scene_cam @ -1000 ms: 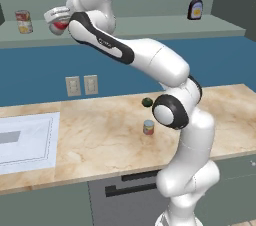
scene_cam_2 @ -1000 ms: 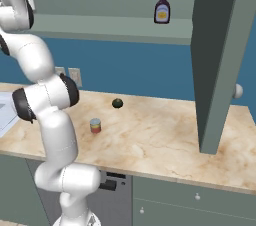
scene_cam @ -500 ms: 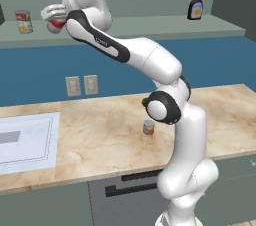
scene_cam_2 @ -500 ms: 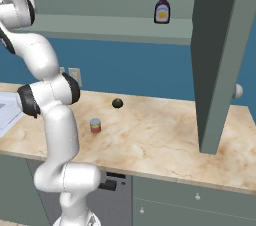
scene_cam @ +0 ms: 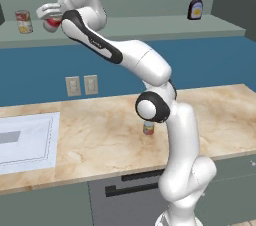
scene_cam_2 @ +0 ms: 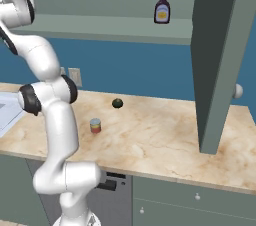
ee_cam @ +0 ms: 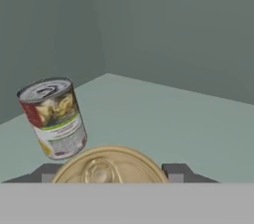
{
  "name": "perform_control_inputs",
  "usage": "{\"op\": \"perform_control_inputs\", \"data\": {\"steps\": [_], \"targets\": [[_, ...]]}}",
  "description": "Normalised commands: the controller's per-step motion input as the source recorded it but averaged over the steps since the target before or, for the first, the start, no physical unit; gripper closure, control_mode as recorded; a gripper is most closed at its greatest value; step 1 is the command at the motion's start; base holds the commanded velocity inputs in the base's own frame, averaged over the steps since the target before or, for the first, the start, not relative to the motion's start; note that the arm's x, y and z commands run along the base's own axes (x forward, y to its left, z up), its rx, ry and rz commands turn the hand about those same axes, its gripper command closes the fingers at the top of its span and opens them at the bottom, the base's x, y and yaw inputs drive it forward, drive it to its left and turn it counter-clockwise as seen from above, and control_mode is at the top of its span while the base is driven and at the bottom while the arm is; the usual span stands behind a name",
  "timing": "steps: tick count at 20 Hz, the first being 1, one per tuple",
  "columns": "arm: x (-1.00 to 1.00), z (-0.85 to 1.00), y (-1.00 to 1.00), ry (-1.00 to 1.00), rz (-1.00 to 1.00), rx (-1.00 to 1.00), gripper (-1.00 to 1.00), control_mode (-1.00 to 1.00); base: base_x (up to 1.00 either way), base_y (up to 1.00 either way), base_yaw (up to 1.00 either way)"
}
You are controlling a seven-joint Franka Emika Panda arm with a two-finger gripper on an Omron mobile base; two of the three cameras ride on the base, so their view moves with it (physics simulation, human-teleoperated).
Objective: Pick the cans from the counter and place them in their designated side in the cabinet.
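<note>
Right now, reading from the left along the grey-green cabinet ledge (scene_cam: 150,26), a yellow-and-red labelled tin can (scene_cam: 22,21) stands upright at the far end, and just beside it my gripper (scene_cam: 50,17) is closed on the red-and-white labelled can (scene_cam: 51,23), which I hold over the ledge on the cans' side. In the hand view its pale metal top sits between my finger tips, with the standing can close ahead. Lower down, the shorter can with the orange-red label (scene_cam: 148,128) waits on the beige marble-patterned surface (scene_cam: 100,135). Far right on the ledge is a dark sauce bottle (scene_cam: 195,5). I judge the risk is nudging the standing can over if I push further in, or letting go too high so mine topples.
</note>
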Motion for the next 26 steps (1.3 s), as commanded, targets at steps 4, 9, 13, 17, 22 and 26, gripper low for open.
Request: {"op": "perform_control_inputs", "data": {"steps": [4,9,13,17,22,26], "targets": [[0.22,-0.01,0.13,0.06,-0.03,-0.02,1.00,-1.00,0.00,0.00,0.00],[0.22,0.00,0.10,0.07,-0.03,-0.02,1.00,-1.00,0.00,0.00,0.00],[0.22,0.00,0.08,0.07,-0.03,-0.02,-1.00,-1.00,0.00,0.00,0.00],[0.21,0.02,0.01,0.10,-0.03,-0.01,-1.00,-1.00,0.00,0.00,0.00],[0.23,0.26,0.00,0.12,-0.04,-0.01,-1.00,-1.00,0.00,0.00,0.00],[0.19,0.47,0.00,0.09,-0.04,-0.01,-1.00,-1.00,0.00,0.00,0.00]]}}
